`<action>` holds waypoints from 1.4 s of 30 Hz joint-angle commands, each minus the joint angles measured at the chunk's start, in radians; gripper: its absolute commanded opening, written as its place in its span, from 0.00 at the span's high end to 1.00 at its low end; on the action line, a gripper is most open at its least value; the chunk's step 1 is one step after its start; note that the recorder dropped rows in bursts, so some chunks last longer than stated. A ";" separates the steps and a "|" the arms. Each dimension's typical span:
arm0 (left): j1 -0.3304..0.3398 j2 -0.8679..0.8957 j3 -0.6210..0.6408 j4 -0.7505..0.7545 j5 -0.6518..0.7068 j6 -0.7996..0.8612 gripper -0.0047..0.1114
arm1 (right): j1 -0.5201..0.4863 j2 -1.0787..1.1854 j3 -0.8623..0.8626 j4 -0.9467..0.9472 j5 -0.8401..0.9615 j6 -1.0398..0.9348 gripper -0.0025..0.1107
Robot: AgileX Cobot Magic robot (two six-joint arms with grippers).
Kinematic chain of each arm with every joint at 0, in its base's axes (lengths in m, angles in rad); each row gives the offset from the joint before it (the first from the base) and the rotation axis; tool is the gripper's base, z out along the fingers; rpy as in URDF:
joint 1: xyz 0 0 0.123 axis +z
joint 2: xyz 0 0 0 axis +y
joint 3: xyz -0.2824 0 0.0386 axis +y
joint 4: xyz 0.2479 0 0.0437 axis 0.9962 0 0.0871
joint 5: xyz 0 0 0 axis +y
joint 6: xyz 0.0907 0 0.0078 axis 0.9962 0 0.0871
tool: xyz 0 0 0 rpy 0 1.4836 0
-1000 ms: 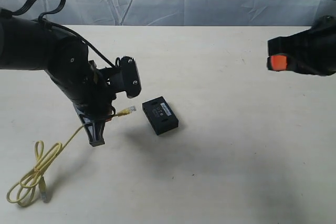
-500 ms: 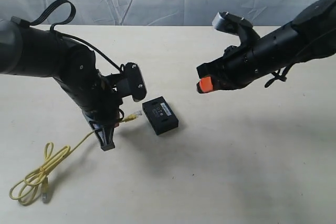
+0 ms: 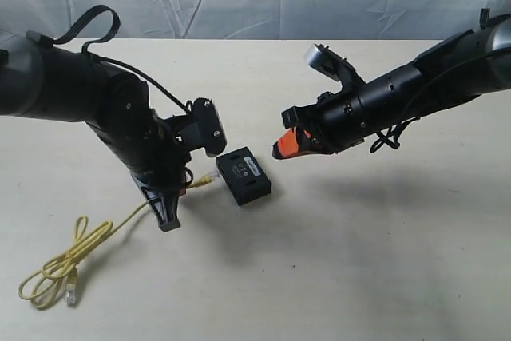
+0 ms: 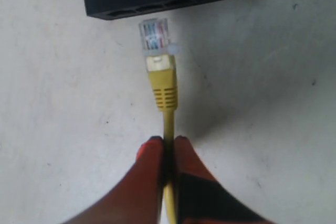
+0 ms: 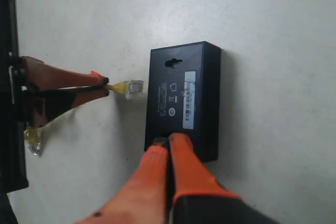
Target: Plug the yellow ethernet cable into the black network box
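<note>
Plug alignment just short of insertion. We show the thin yellow ethernet cable [image 3: 108,227] with its clear plastic plug [image 4: 155,35] lifted and pointing at the small, flat, rectangular black network box [image 3: 243,175]. The box lies label face up near the middle of the pale bench [image 3: 375,269].

The plug's tip is just beside the box's port-bearing long side, not yet in it. The plug's long axis runs roughly square to that side, so we judge the coming move to be a short push straight along that axis. Which port it faces we cannot tell. The rest of the cord trails to a loose coil toward the bench's near-left corner in the exterior view, where the second plug rests.

The left gripper [image 4: 167,148], orange-fingered, is clamped on the cord a little behind the yellow boot; this is the arm on the ports' side of the box. The right gripper [image 5: 168,141] reaches in from the right edge of the bench, its fingers pressed together on nothing. In the right wrist view its tips overlap one short end of the box; whether they touch it we cannot tell. Unbraced, we judge, the light box could slide away from the push.
</note>
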 commanded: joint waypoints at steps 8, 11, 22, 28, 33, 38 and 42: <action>-0.007 0.032 -0.035 -0.037 0.003 0.001 0.96 | 0.000 0.011 -0.007 0.036 0.038 -0.020 0.98; -0.007 0.036 -0.035 -0.034 0.000 0.015 0.96 | 0.000 0.011 -0.007 0.038 0.038 -0.025 0.98; -0.007 0.038 -0.035 0.019 -0.021 0.026 0.96 | 0.000 0.011 -0.007 0.083 0.016 -0.050 0.98; -0.007 0.038 -0.035 0.035 -0.032 0.028 0.96 | 0.000 0.011 -0.007 0.085 0.009 -0.077 0.98; -0.007 0.038 -0.035 0.041 -0.037 0.077 0.96 | 0.000 0.011 -0.007 0.096 -0.029 -0.094 0.98; -0.007 0.038 -0.035 0.041 -0.037 0.111 0.96 | 0.000 0.011 -0.007 0.101 -0.048 -0.094 0.98; -0.007 0.038 -0.035 0.071 -0.037 0.111 0.96 | 0.000 0.011 -0.007 0.107 -0.061 -0.117 0.98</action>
